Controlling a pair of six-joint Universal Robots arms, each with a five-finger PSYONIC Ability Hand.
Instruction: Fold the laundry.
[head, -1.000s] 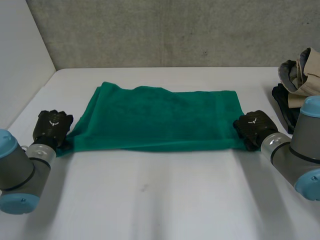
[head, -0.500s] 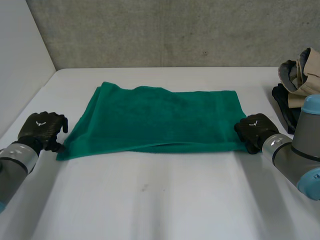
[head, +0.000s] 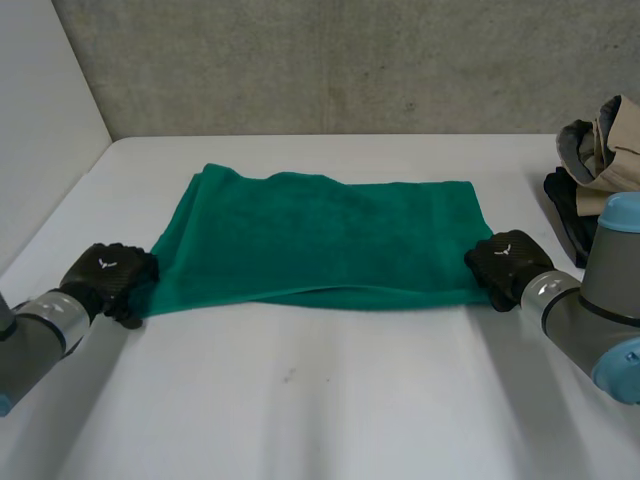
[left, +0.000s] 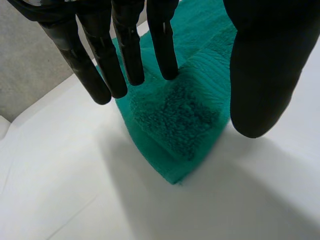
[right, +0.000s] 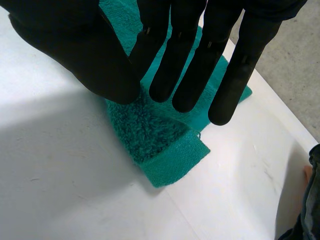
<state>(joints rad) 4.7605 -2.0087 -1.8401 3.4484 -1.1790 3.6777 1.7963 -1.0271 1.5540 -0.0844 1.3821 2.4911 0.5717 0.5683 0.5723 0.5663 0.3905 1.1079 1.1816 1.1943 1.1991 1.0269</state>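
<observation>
Returning, left robot hand (head: 108, 273) hovers over towel (head: 320, 240) corner

Green towel (head: 320, 240) lay flat on white counter (head: 320, 400); left hand (head: 108, 277) at its near-left corner, right hand (head: 508, 265) at near-right corner; clothes pile (head: 598, 155) at right edge.

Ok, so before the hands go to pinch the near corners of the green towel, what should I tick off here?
1. Left hand over the green towel's near corner on its side: ok.
2. Right hand over the other near corner: ok.
3. Both hands open, ready to pinch: not ok, the right one is nearly closed.
4. Towel layers aligned at those corners: not ok, the lower layer sticks out.
5. Fingertips touching the cloth: cannot tell.
6. Clothes pile clear of the towel: ok.
</observation>
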